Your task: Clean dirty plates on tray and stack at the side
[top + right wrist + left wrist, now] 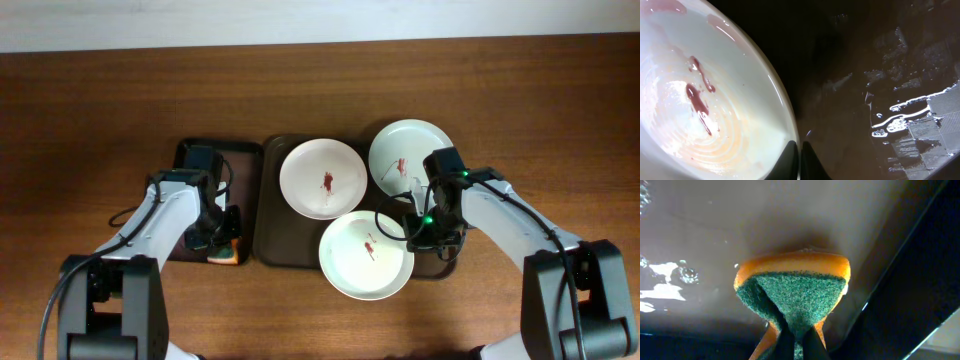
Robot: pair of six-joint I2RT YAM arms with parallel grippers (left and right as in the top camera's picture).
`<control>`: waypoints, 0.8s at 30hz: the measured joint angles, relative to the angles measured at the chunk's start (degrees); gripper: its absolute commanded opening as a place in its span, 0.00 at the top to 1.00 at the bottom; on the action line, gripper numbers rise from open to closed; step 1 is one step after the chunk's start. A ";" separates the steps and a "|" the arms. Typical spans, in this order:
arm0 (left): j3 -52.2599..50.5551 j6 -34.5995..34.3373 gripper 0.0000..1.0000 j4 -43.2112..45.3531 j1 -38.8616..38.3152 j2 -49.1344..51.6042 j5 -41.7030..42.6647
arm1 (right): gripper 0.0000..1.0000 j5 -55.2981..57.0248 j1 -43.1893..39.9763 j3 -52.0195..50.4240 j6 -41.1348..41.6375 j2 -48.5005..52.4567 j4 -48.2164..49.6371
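Three white plates with red smears lie on the brown tray (pixel 268 232): one at the back middle (pixel 322 178), one at the back right (pixel 408 155), one at the front (pixel 360 262) overhanging the tray's front rim. My right gripper (pixel 413 233) is shut on the front plate's right rim, and the right wrist view shows its fingers (pixel 800 161) pinching the rim of the smeared plate (pixel 695 115). My left gripper (pixel 218 240) is shut on an orange sponge with a green scouring face (pixel 795 292), its fingers (pixel 796 346) squeezing it over the small dark tray.
The smaller dark tray (pixel 215 150) lies left of the brown tray, under my left arm. Its wet surface (pixel 700 225) fills the left wrist view. Bare wooden table (pixel 100 120) lies to the far left, far right and behind. Wet tray surface (pixel 900 100) shows beside the held plate.
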 measured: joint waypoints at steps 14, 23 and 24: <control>10.03 -4.92 1.00 10.03 -9.60 -4.44 11.61 | 0.96 0.00 0.00 0.00 0.04 0.00 0.02; 10.03 -17.84 1.00 20.20 -25.20 -0.66 17.75 | 0.96 0.02 0.00 0.00 0.02 0.00 0.02; 10.03 -18.60 1.00 22.32 -25.81 0.76 20.41 | 0.96 0.00 0.00 0.00 0.00 0.00 0.02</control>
